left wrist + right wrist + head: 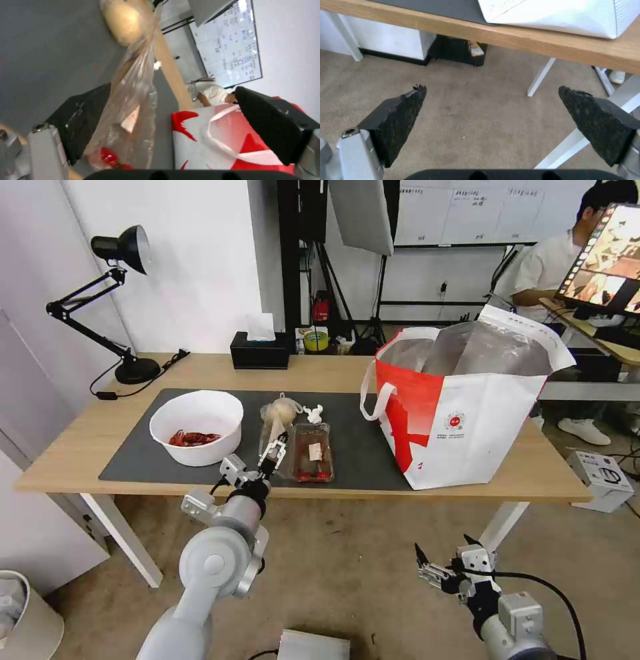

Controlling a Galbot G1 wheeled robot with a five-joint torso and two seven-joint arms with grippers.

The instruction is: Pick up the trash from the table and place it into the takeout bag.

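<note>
On the table (93, 440), the dark mat holds the trash: a white bowl (197, 427) with red scraps, a knotted clear bag (277, 417) with a beige lump, a small tissue (313, 413) and a clear clamshell tray (311, 452). My left gripper (273, 450) hovers open at the mat's near edge. In the left wrist view the knotted bag (133, 100) runs between the fingers, close to one finger (83, 120). The red-and-white takeout bag (467, 407) stands open to the right. My right gripper (443, 567) hangs open at about table height, over the floor.
A black tissue box (260, 350) and a desk lamp (123, 307) stand at the table's back. A white bin (20, 613) sits on the floor at the left and a white box (603, 477) at the right. White table legs (540, 77) are near the right gripper.
</note>
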